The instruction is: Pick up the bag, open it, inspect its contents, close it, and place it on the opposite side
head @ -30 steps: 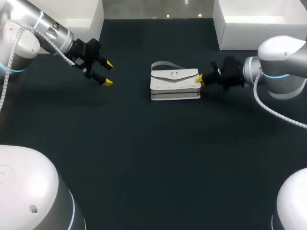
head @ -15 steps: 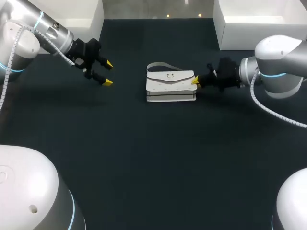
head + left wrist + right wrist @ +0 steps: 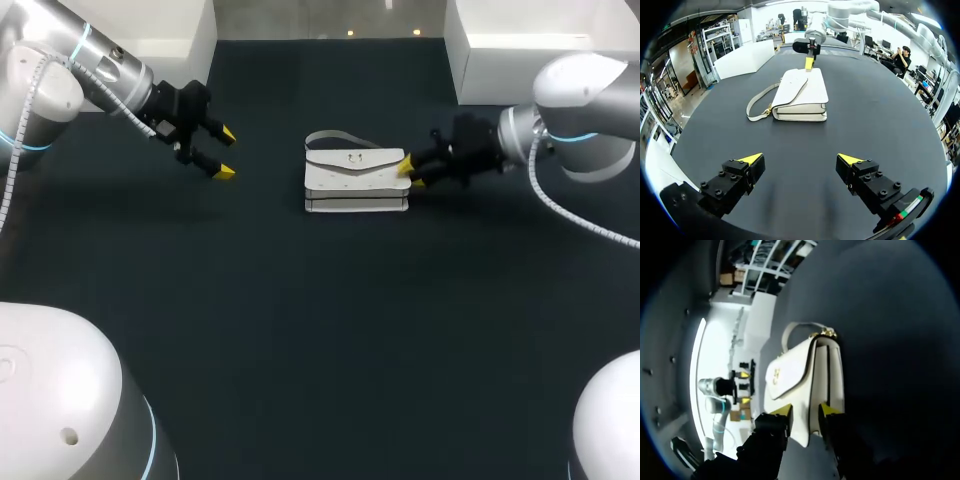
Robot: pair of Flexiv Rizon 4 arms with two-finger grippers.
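My right arm [image 3: 585, 100] has shifted since a second ago. Its elbow sits higher and farther back over the desk [image 3: 320, 330], and its wrist now angles down toward the bag from the far right. Over the same second it has carried the bag [image 3: 357, 180] a little leftward. Most of that slide came in the first half-second, and the bag has kept its place since then. My left arm [image 3: 60, 70] has not moved at all and hangs over the desk's far left part, just as before.

The dark desk carries the white bag near its middle, toward the far side. The bag lies flat with its flap up, its strap [image 3: 335, 136] looped out on the far side and a small metal clasp [image 3: 352, 156] on the flap.

The right claw [image 3: 410, 176] is at the bag's right end, touching it. In the right wrist view that end lies within the claw, but I cannot tell whether the claw is clenched on it or only resting against it. The left claw [image 3: 226, 152] is released, spread wide with nothing in it, well apart from the bag and pointing toward it.
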